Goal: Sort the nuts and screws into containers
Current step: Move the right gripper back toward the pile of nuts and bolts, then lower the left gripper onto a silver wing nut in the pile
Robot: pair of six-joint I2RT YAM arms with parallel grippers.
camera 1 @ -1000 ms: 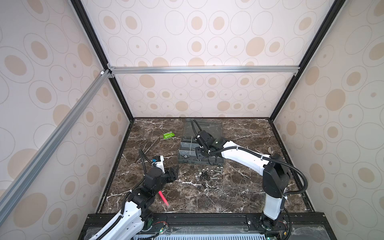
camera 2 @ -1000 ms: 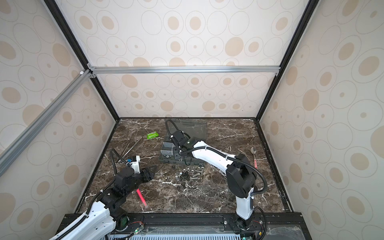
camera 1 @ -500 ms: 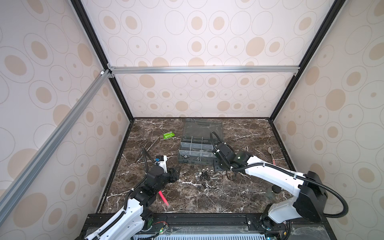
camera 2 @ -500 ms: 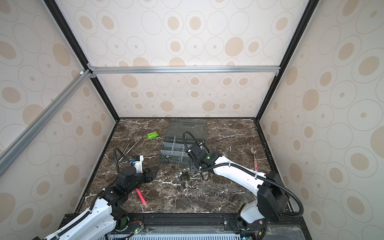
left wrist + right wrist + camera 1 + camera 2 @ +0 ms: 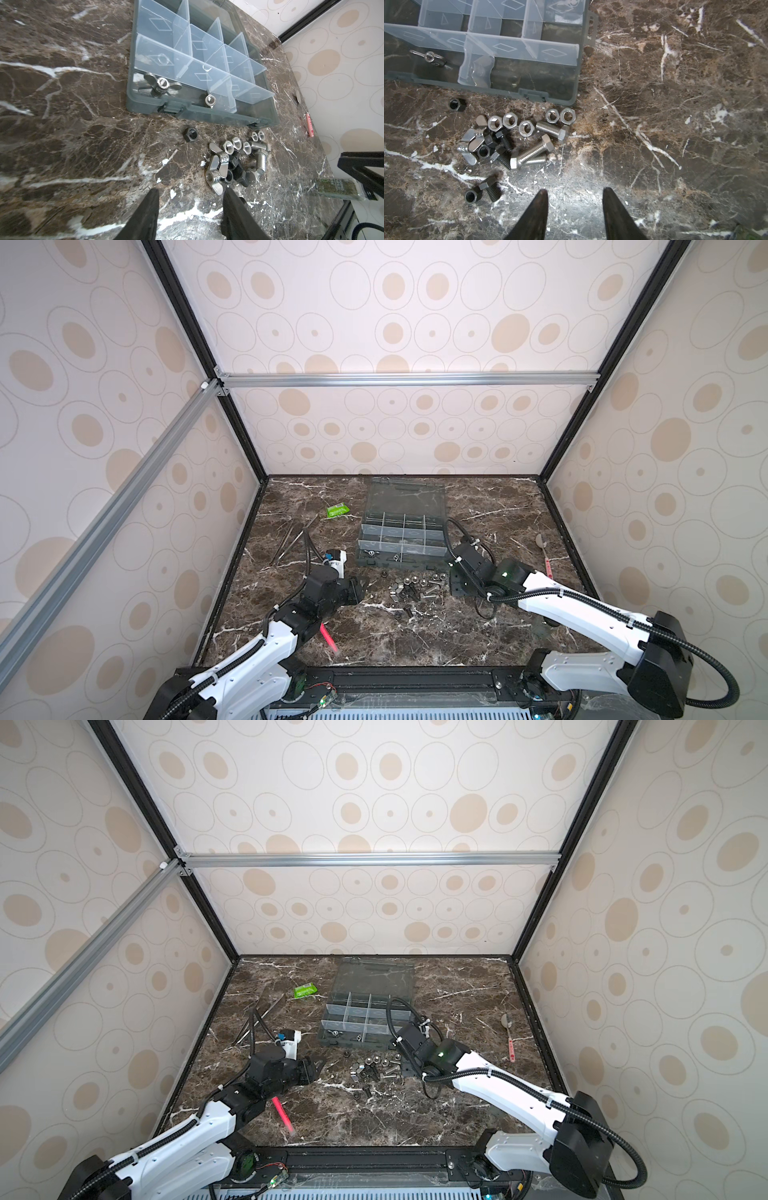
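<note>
The dark grey organiser box point(image 5: 401, 562) with translucent dividers stands open, and its containers point(image 5: 187, 52) are mostly empty. One front compartment holds a silver wing nut point(image 5: 161, 86), and a small silver nut point(image 5: 209, 99) lies beside it. Loose screws and nuts point(image 5: 415, 589) lie heaped in front of the box. The heap has silver screws point(image 5: 550, 128), hex nuts point(image 5: 509, 120) and black screws point(image 5: 492, 190). A black nut point(image 5: 191, 134) lies apart. My left gripper point(image 5: 191, 190) is open just left of the heap, holding nothing. My right gripper point(image 5: 575, 189) is open over bare table right of it.
A green packet point(image 5: 336, 511) and tweezers point(image 5: 291, 541) lie at the back left. A pink pen point(image 5: 328, 637) lies by the left arm. A red-handled spoon point(image 5: 544, 549) lies at the right. A small clear jar point(image 5: 336, 188) lies near the right gripper.
The right arm swung from over the box to over the table right of the heap. The left gripper edged toward the heap and its jaws narrowed.
</note>
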